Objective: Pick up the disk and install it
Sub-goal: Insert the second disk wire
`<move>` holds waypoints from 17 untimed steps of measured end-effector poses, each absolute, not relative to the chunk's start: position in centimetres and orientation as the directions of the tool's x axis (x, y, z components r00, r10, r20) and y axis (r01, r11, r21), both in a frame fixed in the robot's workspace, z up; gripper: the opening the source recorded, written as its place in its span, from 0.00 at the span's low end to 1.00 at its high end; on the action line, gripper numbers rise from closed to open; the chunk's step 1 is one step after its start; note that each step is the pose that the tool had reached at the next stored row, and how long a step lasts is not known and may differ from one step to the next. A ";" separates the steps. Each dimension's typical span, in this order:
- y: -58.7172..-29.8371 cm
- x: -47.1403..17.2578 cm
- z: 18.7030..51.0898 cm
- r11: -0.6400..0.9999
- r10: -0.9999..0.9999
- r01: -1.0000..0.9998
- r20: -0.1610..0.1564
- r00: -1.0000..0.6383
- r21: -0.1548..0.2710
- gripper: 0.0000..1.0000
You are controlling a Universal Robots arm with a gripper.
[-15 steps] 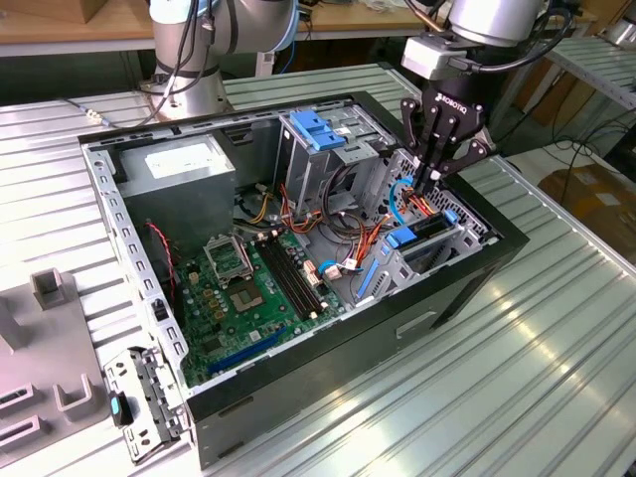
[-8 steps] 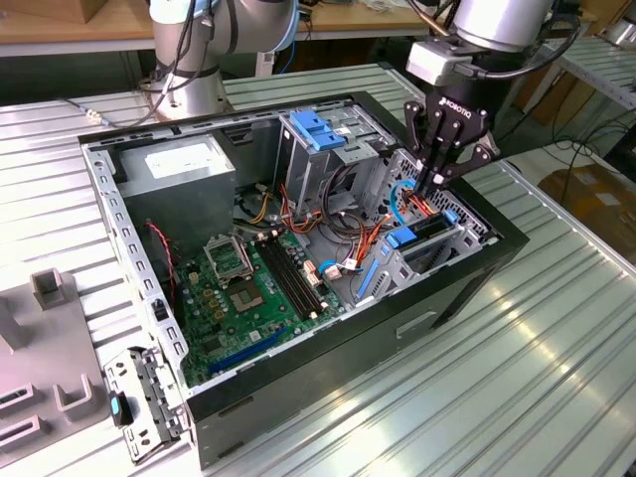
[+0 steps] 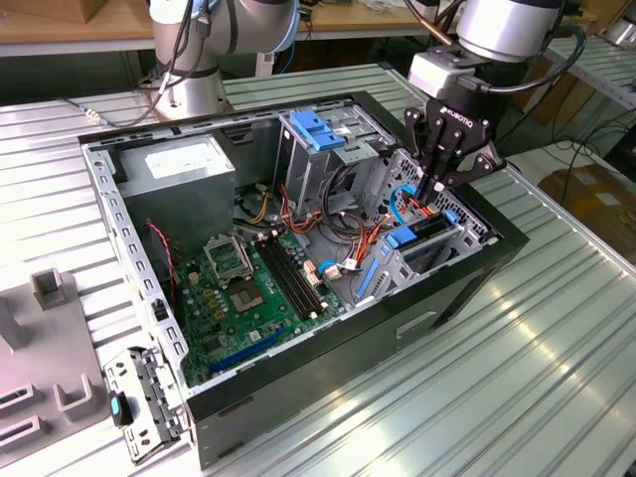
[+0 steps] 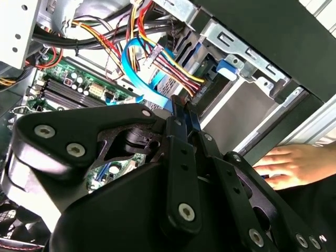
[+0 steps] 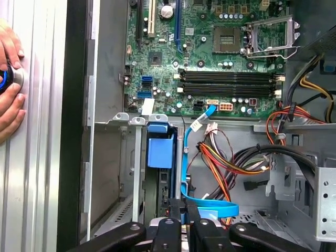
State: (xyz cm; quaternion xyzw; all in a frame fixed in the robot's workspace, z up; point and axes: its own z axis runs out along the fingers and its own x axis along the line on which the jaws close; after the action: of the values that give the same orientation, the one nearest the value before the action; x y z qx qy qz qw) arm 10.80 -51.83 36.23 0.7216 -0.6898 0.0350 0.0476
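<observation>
A: Where's the disk (image 3: 429, 229) rn?
B: We see it on edge in the front drive bay of the open PC case (image 3: 298, 397). That's the corner on the exterior view's right, and its blue rail end (image 5: 160, 152) faces the motherboard (image 3: 243, 298).
A: And the gripper (image 3: 440, 191)?
B: It's beside that bay, by the cables next to the disk. We also catch it in both wrist views (image 4: 182, 113) (image 5: 181, 210).
A: Fingers?
B: Clenched, w/ only a thin blue strip pinched between them. We take that strip for a flat cable, so they're grasping that, not the disk.
A: Anything crowding it?
B: The blue flat cable (image 5: 186, 157) loops just beside the fingers, and a bundle of red, yellow and orange wires lies near.
A: Ppl around?
B: We see a person's hand (image 5: 8, 100) on the desk (image 3: 517, 378), outside the case wall by the bay. The grey power supply (image 3: 189, 174) sits at the far corner, well apart.
</observation>
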 end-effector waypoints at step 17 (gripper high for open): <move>-54.1 9.8 35.7 -0.048 -0.998 -0.999 0.042 0.047 -0.012 0.16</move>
State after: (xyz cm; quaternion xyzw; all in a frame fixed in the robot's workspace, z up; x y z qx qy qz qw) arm 9.81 -54.07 35.69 0.7235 -0.6900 0.0195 0.0103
